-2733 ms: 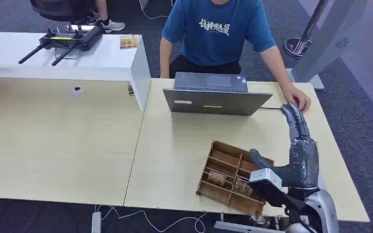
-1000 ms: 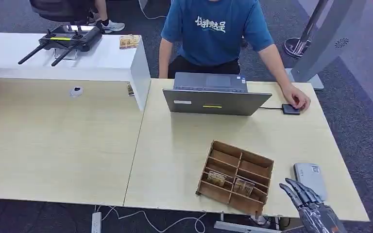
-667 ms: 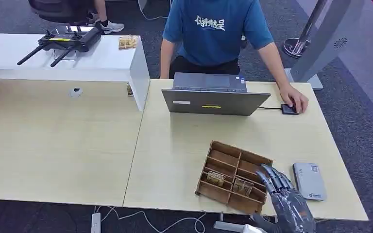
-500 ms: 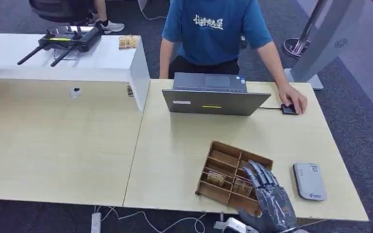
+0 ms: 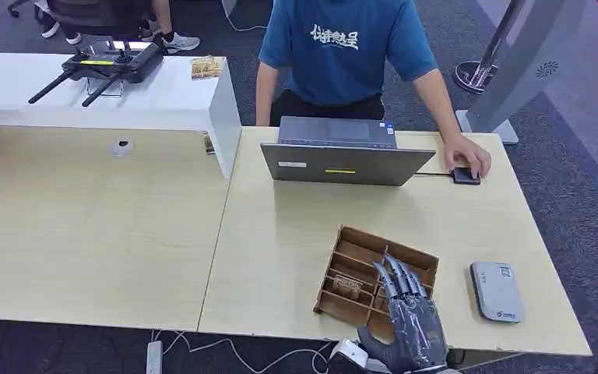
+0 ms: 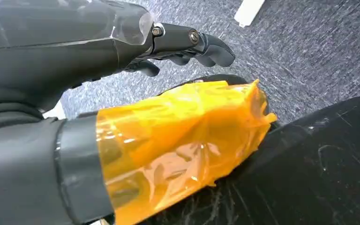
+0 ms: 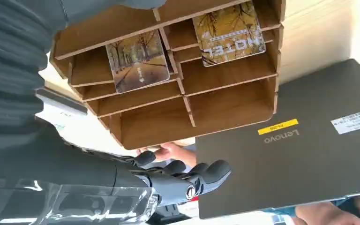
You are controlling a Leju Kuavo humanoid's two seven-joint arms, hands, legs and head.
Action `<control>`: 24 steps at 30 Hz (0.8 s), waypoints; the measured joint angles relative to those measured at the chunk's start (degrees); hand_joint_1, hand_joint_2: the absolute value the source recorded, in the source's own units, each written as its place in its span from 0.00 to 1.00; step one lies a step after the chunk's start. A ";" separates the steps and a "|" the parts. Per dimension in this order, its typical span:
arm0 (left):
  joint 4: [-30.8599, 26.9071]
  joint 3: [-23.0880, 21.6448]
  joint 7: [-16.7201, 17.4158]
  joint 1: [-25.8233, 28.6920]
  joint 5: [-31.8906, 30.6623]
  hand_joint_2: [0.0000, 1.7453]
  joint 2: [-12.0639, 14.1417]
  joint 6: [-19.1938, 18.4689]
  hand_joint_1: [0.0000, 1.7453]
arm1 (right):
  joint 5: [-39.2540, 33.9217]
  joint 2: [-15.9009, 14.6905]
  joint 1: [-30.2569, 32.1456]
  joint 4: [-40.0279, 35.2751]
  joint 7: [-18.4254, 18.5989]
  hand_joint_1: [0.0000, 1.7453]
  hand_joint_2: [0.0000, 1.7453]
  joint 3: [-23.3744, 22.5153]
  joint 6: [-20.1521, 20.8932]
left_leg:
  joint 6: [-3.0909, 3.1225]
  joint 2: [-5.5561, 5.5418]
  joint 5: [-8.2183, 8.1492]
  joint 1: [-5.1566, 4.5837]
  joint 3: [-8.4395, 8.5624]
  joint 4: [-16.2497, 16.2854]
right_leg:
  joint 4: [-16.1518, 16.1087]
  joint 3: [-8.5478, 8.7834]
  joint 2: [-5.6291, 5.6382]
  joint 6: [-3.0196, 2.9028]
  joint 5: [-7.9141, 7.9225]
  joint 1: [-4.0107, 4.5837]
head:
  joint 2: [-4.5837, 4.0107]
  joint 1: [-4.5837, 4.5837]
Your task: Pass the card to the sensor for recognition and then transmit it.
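A wooden divided tray (image 5: 358, 253) lies near the table's front edge. One printed card (image 5: 347, 285) stands in a near slot. In the right wrist view there are two cards, one with a tree path (image 7: 138, 60) and one marked hotel (image 7: 229, 33). My right hand (image 5: 405, 321) hovers over the tray's near right part, fingers (image 7: 187, 180) spread and holding nothing. The grey card sensor (image 5: 497, 291) lies flat to the right of the tray. My left hand (image 6: 98, 42) hangs over the carpet, its fingers (image 6: 192, 44) loosely bent and empty.
A grey laptop (image 5: 348, 163) stands open at the table's far side, with a person in a blue shirt (image 5: 342, 47) behind it. The person's hand rests on a small black device (image 5: 467, 174). A white counter (image 5: 124, 93) carries a black controller (image 5: 101, 66).
My right hand has swung left from the table's near right corner, past the sensor, and now hovers over the tray. The tray, cards and sensor have not moved.
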 joint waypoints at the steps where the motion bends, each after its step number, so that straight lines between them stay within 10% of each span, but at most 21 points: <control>1: 0.00 0.17 -0.02 0.00 0.07 0.00 0.00 -0.02 0.00 | 0.74 0.00 0.00 0.11 0.81 0.00 1.00 0.09 0.09 | 0.00 0.00 0.00 0.00 0.00 0.00 | 0.00 0.00 0.00 0.00 0.00 0.00 | 0.00 0.00; 12: 0.00 0.28 0.24 0.00 -0.90 0.00 0.07 -0.87 0.00 | 10.03 -3.04 0.79 0.39 10.73 0.00 1.00 0.57 2.27 | 0.00 0.00 -0.01 -0.01 0.00 0.00 | -0.01 0.00 0.00 0.01 0.00 -0.01 | 0.00 0.00; 24: 0.00 0.28 0.09 0.00 -1.25 0.00 0.11 -1.64 0.00 | 8.37 -3.76 -0.28 1.55 9.33 0.00 1.00 1.05 4.66 | 0.00 0.00 0.00 0.00 0.00 0.00 | 0.00 0.00 0.00 0.00 0.00 -0.01 | 0.00 0.00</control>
